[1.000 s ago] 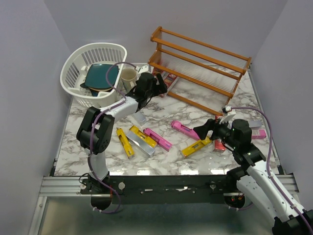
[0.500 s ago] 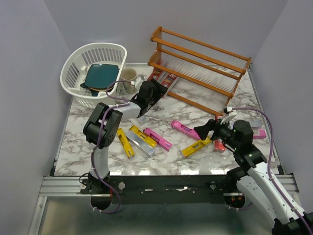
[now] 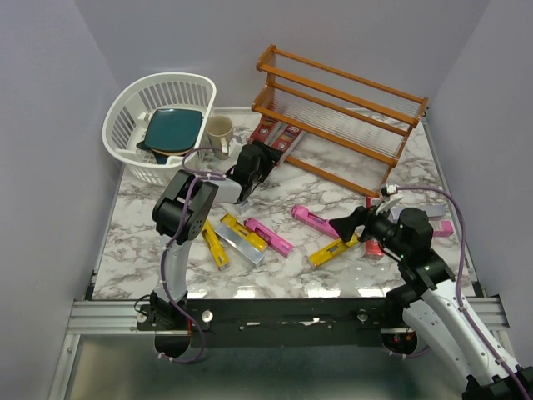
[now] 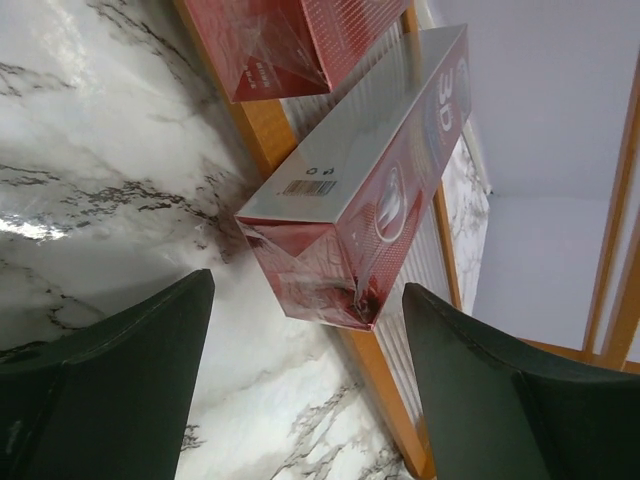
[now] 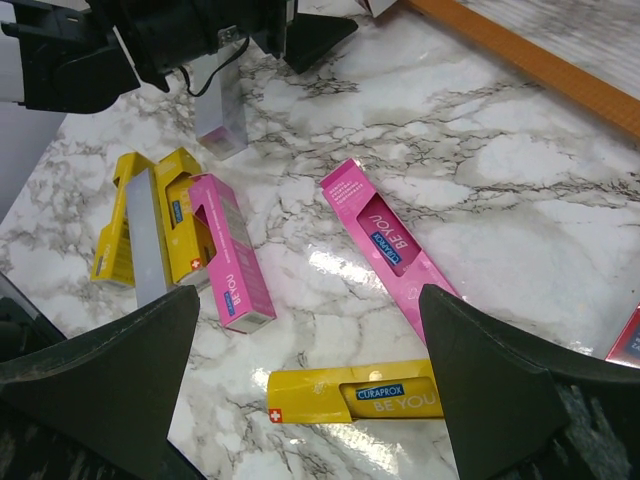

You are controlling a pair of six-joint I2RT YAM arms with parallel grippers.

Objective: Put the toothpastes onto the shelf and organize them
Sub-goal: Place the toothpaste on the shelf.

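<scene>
Two red toothpastes (image 3: pixel 280 133) lie on the lowest tier of the wooden shelf (image 3: pixel 350 104). In the left wrist view the silver-topped red carton (image 4: pixel 370 190) and the one beside it (image 4: pixel 290 40) rest across the shelf's front rail (image 4: pixel 262 130). My left gripper (image 3: pixel 265 155) (image 4: pixel 305 380) stands open just short of them, holding nothing. My right gripper (image 3: pixel 348 225) (image 5: pixel 310 370) hangs open over a yellow carton (image 3: pixel 333 250) (image 5: pixel 350 395). A pink carton (image 3: pixel 315 219) (image 5: pixel 385 235) lies beside it. More yellow (image 3: pixel 244 232), silver (image 3: pixel 239 244) and pink (image 3: pixel 268 236) cartons lie mid-table.
A white basket (image 3: pixel 125 108) with a teal plate stands at the back left, a beige mug (image 3: pixel 220 133) next to it. A silver carton (image 3: pixel 240 200) lies under my left arm. Red (image 3: pixel 375 247), pink (image 3: pixel 441 227) and silver (image 3: pixel 433 211) cartons lie around my right arm.
My left gripper has come down toward the red cartons at the shelf, and its jaws have narrowed a little. The right arm has barely shifted.
</scene>
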